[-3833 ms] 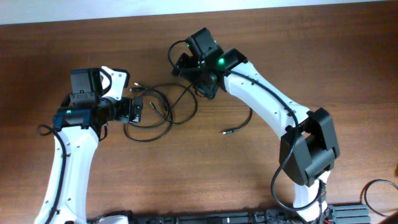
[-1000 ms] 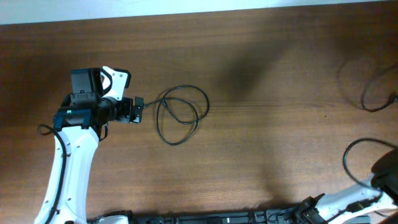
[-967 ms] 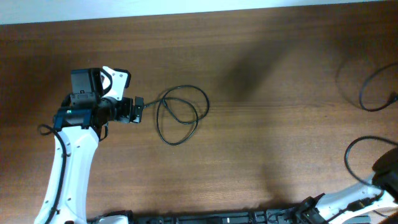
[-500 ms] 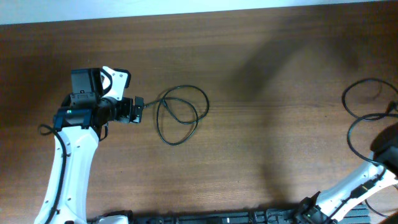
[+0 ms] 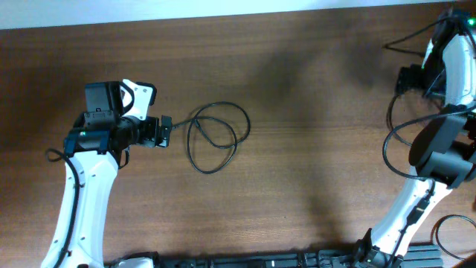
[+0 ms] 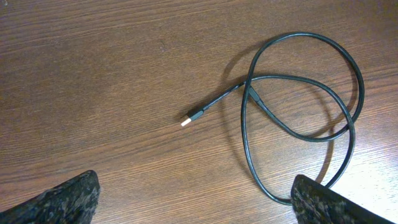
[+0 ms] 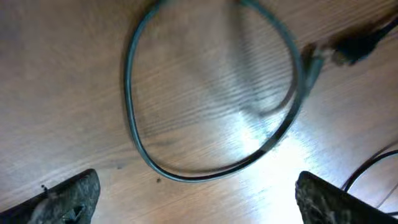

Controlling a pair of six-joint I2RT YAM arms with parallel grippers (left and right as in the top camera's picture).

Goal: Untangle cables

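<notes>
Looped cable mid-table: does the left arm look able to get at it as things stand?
Probably yes: the left end effector is open right next to the cable, and nothing on the table blocks the way.

Top-down overhead, close wrists; cables differ

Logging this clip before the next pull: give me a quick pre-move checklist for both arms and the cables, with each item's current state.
1. Jaws of the left gripper open and empty: ok.
2. The looped cable lies apart from any other cable: ok.
3. That cable free of self-crossings: not ok, it crosses over itself.
4. Its plug end lies bare on the table: ok.
5. Jaws of the right gripper open and empty: ok.
6. The second cable below the right wrist free of knots: cannot tell, the view is blurred.
</notes>
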